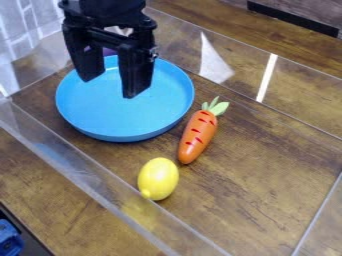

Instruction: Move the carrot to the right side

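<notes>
The carrot (199, 133) is a small orange toy with dark grooves and a light green top, lying on the wooden table just right of the blue plate (167, 115). My black gripper (111, 82) hangs over the plate's left half, pointing down, open, with nothing between its fingers (135, 73). It stands well to the left of the carrot and does not touch it.
A yellow lemon (158, 179) lies in front of the plate, below the carrot. Clear plastic walls (80, 170) run along the table's front and left. The purple eggplant behind the plate is hidden by the gripper.
</notes>
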`<state>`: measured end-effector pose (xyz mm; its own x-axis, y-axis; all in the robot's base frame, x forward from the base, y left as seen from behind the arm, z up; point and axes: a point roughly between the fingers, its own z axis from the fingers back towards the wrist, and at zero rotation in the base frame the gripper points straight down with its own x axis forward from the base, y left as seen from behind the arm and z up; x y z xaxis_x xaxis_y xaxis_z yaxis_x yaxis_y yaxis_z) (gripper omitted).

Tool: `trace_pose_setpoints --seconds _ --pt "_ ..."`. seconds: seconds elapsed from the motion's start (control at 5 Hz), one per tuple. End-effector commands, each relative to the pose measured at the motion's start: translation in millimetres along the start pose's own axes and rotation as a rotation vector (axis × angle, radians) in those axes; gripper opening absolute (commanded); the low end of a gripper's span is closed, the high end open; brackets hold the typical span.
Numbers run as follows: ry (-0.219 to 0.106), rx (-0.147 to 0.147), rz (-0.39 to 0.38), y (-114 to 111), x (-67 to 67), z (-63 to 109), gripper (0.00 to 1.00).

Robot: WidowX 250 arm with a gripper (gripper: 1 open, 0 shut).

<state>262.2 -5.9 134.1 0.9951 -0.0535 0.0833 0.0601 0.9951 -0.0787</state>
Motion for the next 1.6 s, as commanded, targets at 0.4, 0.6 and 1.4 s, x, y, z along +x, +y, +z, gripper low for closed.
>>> trace_pose_setpoints --seconds 0.4,0.6,1.4 --pt "-0.056 -0.003 0.067 11 18.0 1.0 1.00" --pt "-0.054 -0.009 0.093 16 19.1 -4.2 1.00" --pt "-0.071 -0.009 0.062 1 19.7 -30.6 1.00"
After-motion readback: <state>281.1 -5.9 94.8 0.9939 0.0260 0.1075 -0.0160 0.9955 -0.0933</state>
